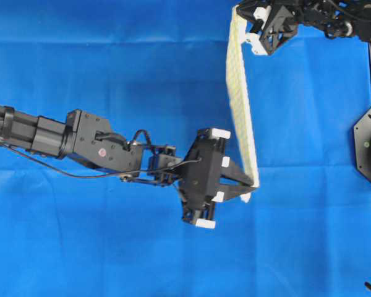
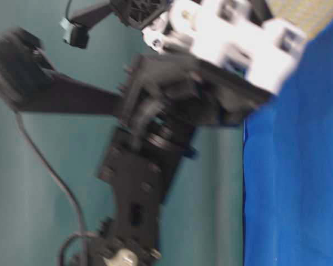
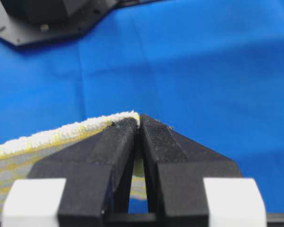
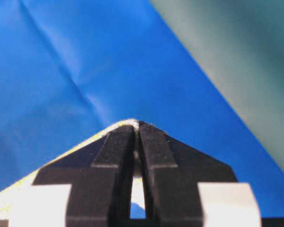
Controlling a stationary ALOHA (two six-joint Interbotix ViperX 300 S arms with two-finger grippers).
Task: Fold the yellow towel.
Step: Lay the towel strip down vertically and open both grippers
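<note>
Blue cloth (image 1: 111,62): we note it covering the surface. Yellow towel (image 1: 240,105): stretched as a band from twelve to four o'clock, held off the cloth. Left end effector (image 1: 250,185): pinching the towel's lower corner. Right end effector (image 1: 244,28): pinching its upper corner. Risk: we judge either thin corner could slip if the arms pull apart.

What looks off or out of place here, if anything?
Nothing stands out. The yellow towel is stretched as a narrow band between the left gripper and right gripper, each pinching a corner, above the blue cloth, which only shows light creases.
</note>
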